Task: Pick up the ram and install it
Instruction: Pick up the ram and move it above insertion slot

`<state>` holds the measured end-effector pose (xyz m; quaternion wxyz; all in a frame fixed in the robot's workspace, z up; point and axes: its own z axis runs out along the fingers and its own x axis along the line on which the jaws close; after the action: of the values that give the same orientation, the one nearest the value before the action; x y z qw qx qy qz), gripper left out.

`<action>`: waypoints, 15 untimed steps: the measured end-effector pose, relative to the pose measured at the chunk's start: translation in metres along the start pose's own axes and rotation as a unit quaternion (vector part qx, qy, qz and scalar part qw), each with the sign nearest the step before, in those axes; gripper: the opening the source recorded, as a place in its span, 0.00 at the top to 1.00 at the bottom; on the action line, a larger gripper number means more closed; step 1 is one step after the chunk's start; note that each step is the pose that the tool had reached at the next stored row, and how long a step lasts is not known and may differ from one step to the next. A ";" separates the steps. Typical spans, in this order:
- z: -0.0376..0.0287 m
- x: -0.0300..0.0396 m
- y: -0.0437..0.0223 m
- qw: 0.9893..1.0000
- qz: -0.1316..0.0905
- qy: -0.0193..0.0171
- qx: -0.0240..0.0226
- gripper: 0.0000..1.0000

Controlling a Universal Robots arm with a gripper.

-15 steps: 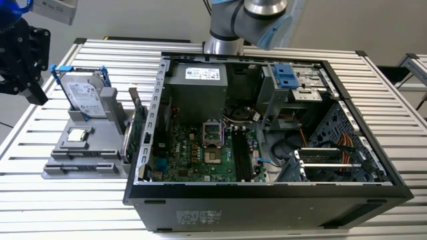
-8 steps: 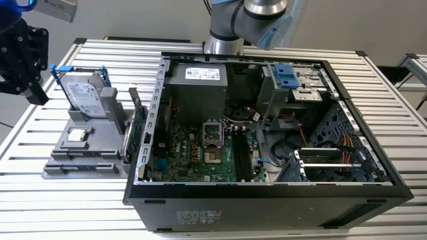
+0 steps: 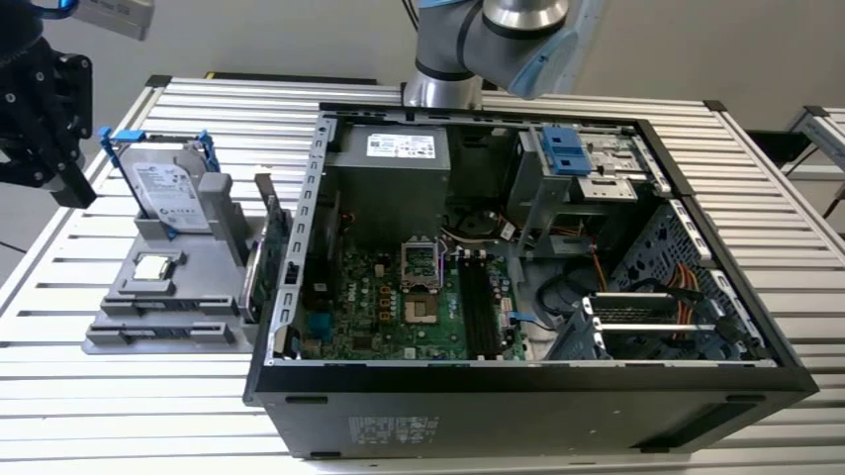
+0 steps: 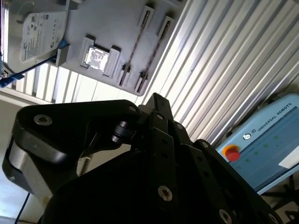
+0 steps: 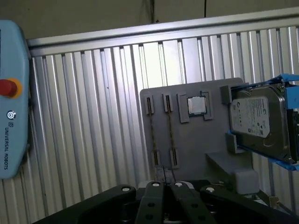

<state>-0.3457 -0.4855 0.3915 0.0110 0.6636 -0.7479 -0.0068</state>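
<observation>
Two thin ram sticks (image 5: 153, 137) (image 4: 135, 51) stand on edge, side by side, in the slots of a grey holder (image 5: 196, 140) (image 3: 165, 297) on the slatted table. My gripper (image 3: 69, 190) (image 5: 166, 185) (image 4: 156, 100) hangs above the table at the exterior view's far left, beyond the holder and well above the ram. Its fingers are shut together with nothing between them. The open computer case (image 3: 528, 381) lies in the middle, and the long black memory slots (image 3: 478, 307) on its motherboard are bare.
The holder also carries a silver hard drive in a blue bracket (image 3: 165, 188) (image 5: 259, 119), a processor chip (image 3: 154, 265) (image 5: 197, 105) and an upright green card (image 3: 273, 247). A teach pendant (image 5: 11, 126) (image 4: 266, 140) lies beside the table. The arm's base (image 3: 456, 59) stands behind the case.
</observation>
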 end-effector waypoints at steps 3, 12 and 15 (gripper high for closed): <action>0.0000 0.0000 0.0000 1.000 -0.009 0.000 0.000 1.00; 0.0000 0.0000 0.0000 0.999 -0.032 0.001 0.000 1.00; 0.0000 0.0000 0.0000 0.999 -0.046 0.001 0.000 1.00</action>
<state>-0.3457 -0.4855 0.3915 0.0112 0.6973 -0.7167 -0.0063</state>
